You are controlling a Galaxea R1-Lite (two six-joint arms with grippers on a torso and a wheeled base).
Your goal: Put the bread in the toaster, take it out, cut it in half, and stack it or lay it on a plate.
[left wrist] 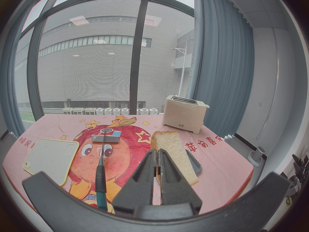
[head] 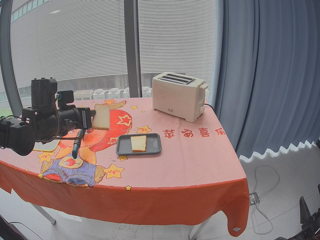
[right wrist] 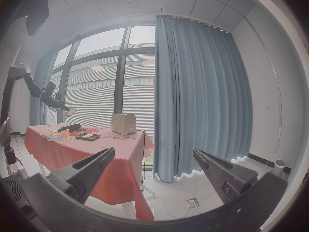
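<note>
Okay, left jaws are clamped tight on a slice of bread, holding it upright in the air over the left side of the desk. The head view gives us a second piece of bread lying flat in the grey tray mid-desk, and the toaster at the far edge with both slots showing on top. Over to the left wrist view: the cutting board lies in full sight, where the head view catches just a corner under the arm, and the knife with its teal handle lies near it. The right wrist view looks on from well off the desk, right jaws spread wide with nothing between them. The held slice has a pale crumb and a light-brown crust along its edge.
</note>
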